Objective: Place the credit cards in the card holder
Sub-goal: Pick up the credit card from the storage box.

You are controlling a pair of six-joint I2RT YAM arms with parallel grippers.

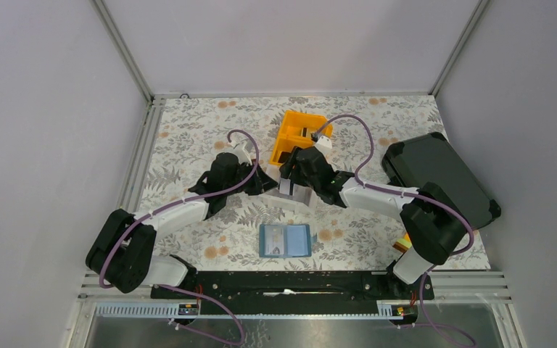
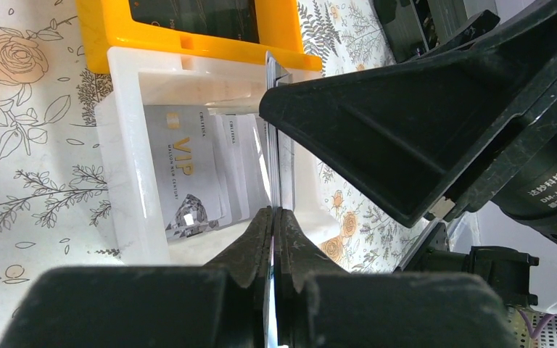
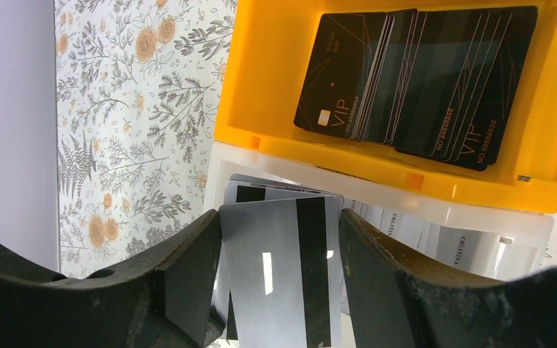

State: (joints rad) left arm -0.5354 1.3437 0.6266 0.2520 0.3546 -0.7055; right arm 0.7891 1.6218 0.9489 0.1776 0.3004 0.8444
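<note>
Over the white bin [image 1: 303, 197], seen from above, my left gripper [image 1: 265, 183] and right gripper [image 1: 290, 185] meet, well apart from the open card holder [image 1: 284, 240]; the left wrist view shows the left gripper pinched tight on a silver card [image 2: 281, 174], edge-on; the right wrist view shows the right gripper part open around its edges, jaws card-wide. If both arms pull together, I judge it bends or drops.

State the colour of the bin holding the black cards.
The bin is orange; right wrist view.
</note>
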